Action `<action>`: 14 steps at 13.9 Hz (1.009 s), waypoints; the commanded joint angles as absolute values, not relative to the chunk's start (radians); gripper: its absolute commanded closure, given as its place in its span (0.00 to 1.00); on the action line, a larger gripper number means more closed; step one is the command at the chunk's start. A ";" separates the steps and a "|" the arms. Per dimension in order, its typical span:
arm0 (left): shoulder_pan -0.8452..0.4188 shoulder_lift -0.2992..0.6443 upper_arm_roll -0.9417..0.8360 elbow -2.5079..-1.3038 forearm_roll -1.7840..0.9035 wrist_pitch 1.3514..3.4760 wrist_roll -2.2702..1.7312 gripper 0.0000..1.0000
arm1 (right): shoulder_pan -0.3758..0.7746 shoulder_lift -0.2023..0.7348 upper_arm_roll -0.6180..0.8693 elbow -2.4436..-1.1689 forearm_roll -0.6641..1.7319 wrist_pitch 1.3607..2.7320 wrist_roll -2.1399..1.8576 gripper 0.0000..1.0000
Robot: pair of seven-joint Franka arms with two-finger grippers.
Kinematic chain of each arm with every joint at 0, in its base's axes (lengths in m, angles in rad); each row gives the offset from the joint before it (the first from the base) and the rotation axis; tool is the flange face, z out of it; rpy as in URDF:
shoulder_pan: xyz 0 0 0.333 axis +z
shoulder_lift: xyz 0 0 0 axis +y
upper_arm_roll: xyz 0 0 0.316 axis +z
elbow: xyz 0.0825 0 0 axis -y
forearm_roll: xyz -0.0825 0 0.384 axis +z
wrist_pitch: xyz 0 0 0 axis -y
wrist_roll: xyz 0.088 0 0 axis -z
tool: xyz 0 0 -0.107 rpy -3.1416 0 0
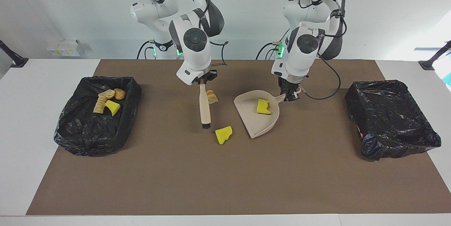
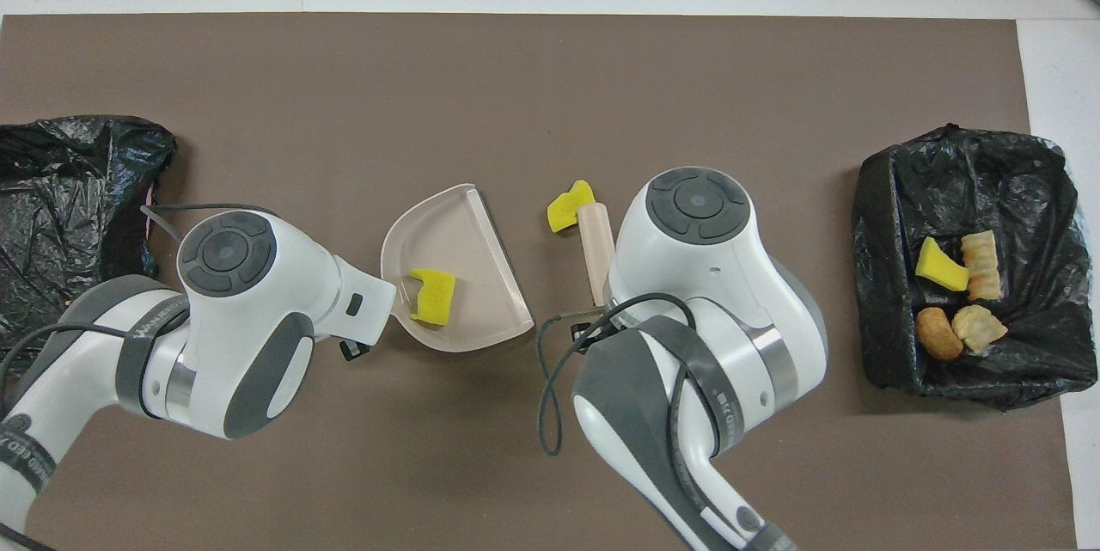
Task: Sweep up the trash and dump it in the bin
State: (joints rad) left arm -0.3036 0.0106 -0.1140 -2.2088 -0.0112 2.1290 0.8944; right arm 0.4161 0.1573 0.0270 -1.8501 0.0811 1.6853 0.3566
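Two black-lined bins are sitting on the tabletop point(image 1: 225, 183), one point(image 1: 97, 116) at the right arm's end holding two bread pieces point(image 1: 114, 94), a roll point(image 1: 99, 105) and a sponge point(image 1: 112, 107), the other point(image 1: 391, 118) at the left arm's end. Between them, the left gripper point(image 1: 291, 93) is pinching the dustpan point(image 1: 259, 122) handle in its jaws, a sponge chunk point(image 1: 263, 107) lying in the pan. The right gripper point(image 1: 204, 78) is clamping the brush point(image 1: 203, 108), bristles farther from the robots, beside a loose sponge chunk point(image 1: 223, 134); a bread piece point(image 1: 211, 96) is lying just beside the brush handle.
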 commanded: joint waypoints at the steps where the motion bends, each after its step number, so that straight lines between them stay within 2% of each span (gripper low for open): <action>1: -0.321 -0.031 -0.100 -2.261 -0.025 2.129 0.943 1.00 | 0.359 0.138 0.038 -1.885 0.037 1.678 0.293 1.00; 6: -0.319 -0.035 -0.101 -2.269 -0.025 2.131 0.904 1.00 | 0.278 0.132 0.038 -1.931 0.000 1.715 0.187 1.00; 14: -0.319 -0.035 -0.101 -2.273 -0.025 2.132 0.884 1.00 | 0.285 0.136 0.041 -1.953 0.006 1.747 0.175 1.00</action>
State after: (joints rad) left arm -0.3065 0.0005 -0.1120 -2.2327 -0.0179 2.1284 0.9017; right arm 0.2848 0.1568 0.0322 -1.9200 0.0154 1.7134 0.2020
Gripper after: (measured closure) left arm 0.683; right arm 0.749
